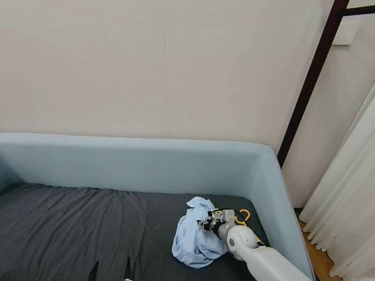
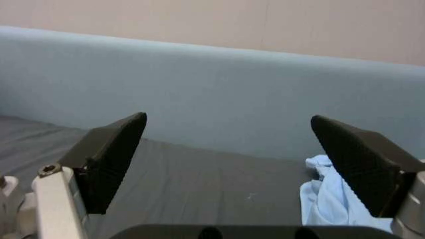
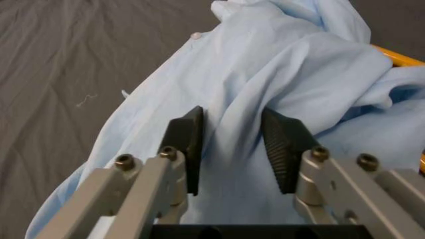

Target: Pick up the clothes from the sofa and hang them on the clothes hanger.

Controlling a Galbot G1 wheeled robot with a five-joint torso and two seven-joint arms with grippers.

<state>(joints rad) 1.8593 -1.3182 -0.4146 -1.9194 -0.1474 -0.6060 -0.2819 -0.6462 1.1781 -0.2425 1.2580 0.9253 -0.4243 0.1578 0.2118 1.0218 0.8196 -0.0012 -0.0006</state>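
A crumpled light blue shirt (image 1: 196, 237) lies on the sofa's dark grey seat (image 1: 70, 228) near its right end. My right gripper (image 1: 205, 225) is down on the pile, and its black pads straddle a raised fold of the shirt (image 3: 279, 64), right gripper (image 3: 232, 144) closing on it. A yellow hanger (image 1: 245, 215) pokes out from under the cloth, seen again as the hanger (image 3: 398, 57) in the right wrist view. My left gripper (image 2: 229, 164) hovers open over the seat, its tips at the lower edge, left gripper (image 1: 110, 270). The shirt (image 2: 325, 194) lies beyond one finger.
The sofa's light blue backrest (image 1: 146, 167) and right armrest (image 1: 284, 211) wall in the seat. A dark pole of a clothes rack (image 1: 310, 82) rises behind the right end. A white curtain (image 1: 351, 205) hangs at the far right.
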